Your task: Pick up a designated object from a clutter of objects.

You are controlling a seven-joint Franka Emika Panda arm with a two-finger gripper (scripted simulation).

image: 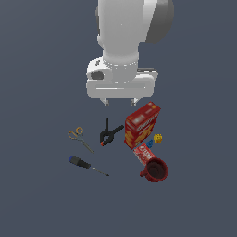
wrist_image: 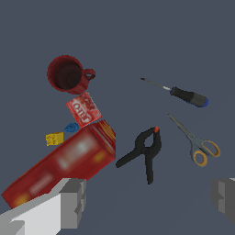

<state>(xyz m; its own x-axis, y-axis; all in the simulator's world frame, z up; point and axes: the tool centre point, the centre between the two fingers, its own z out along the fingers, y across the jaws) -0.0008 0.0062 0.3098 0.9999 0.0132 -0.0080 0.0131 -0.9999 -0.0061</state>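
Note:
The scissors (image: pixel 78 138) with yellow-orange loop handles and thin grey blades lie flat on the grey floor at the exterior view's left; they also show in the wrist view (wrist_image: pixel 196 143). My gripper (image: pixel 120 102) hangs open and empty high above the clutter, behind the black clamp (image: pixel 109 133). In the wrist view its two grey fingers (wrist_image: pixel 73 202) stand wide apart at the frame's edge, with the clamp (wrist_image: pixel 144 153) between them and further out. The blue-handled screwdriver (image: pixel 85 165) lies near the scissors.
A red cracker box (image: pixel 141 125) stands beside the clamp. A small red box (image: pixel 144 153), a dark red mug (image: pixel 155 170) and tiny yellow (image: pixel 158 138) and blue (image: pixel 150 144) pieces lie next to it.

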